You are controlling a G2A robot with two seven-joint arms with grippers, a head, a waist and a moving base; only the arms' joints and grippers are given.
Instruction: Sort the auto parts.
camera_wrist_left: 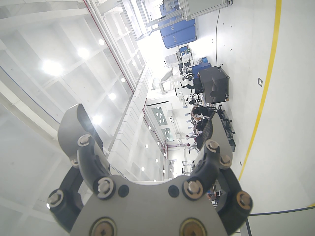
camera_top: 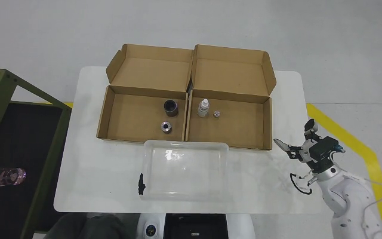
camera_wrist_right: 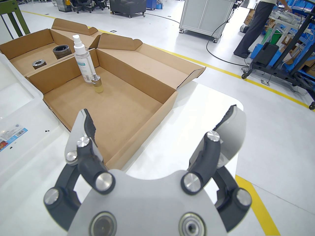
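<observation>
Spreading wide and empty, the right fingers (camera_wrist_right: 79,128) hang over the tabletop (camera_top: 256,173) edge beside the right cardboard box (camera_top: 245,124), which holds a clear spray bottle (camera_top: 203,107) and small metal fitting (camera_top: 217,114). Left fingers (camera_wrist_left: 71,121), equally parted, grip nothing. A dark cylindrical sleeve (camera_top: 171,106) and flat metal ring (camera_top: 165,125) sit in the left box (camera_top: 128,116).

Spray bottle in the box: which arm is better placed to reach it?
Probably the right: the right gripper is open and faces the spray bottle across the cardboard box; the left gripper points out across the room.
</observation>
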